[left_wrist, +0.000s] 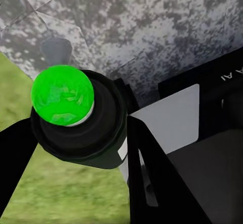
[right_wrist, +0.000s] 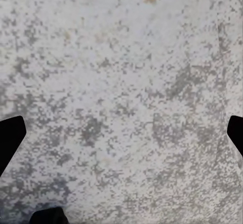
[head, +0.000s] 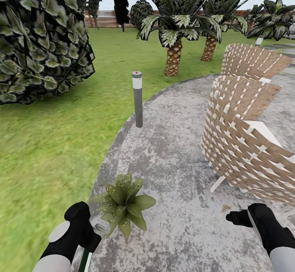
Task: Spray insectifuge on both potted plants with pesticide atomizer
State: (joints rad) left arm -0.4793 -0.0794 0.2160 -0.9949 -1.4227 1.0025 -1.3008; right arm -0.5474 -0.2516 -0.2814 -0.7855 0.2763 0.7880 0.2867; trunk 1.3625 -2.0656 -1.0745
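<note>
My left gripper (head: 88,239) sits low in the head view, and most of its jaws are hidden behind its own black housing; a thin dark green strip with a white edge, the pesticide atomizer (head: 86,259), runs down from it and is cut off by the frame edge. In the left wrist view the atomizer (left_wrist: 76,115) is seen end-on; a bright green dome sits on a dark round collar, with a black finger (left_wrist: 152,168) pressed against its side and a second black shape on the far side; I judge the left fingers clamped on the bottle. Its body below the collar is hidden. A small white patch shows on the collar, too small to read. White lettering on the black housing beyond the finger is cropped; only "AI" can be made out.

One potted plant (head: 123,202), a low rosette of pointed green leaves, stands on the grey paved patio (head: 176,140) just ahead of the left fingers, close to the lawn (head: 53,140) edge; I cannot tell whether it touches the gripper.

My right gripper (head: 241,218) is partly cut off at the frame edge; in the right wrist view the two dark fingertips (right_wrist: 10,138) sit at opposite sides, spread wide with bare paving between them.

A grey bollard light (head: 138,99) stands at the patio edge; woven chairs (head: 246,132) stand ahead of the right fingers; the nearest is cropped.
</note>
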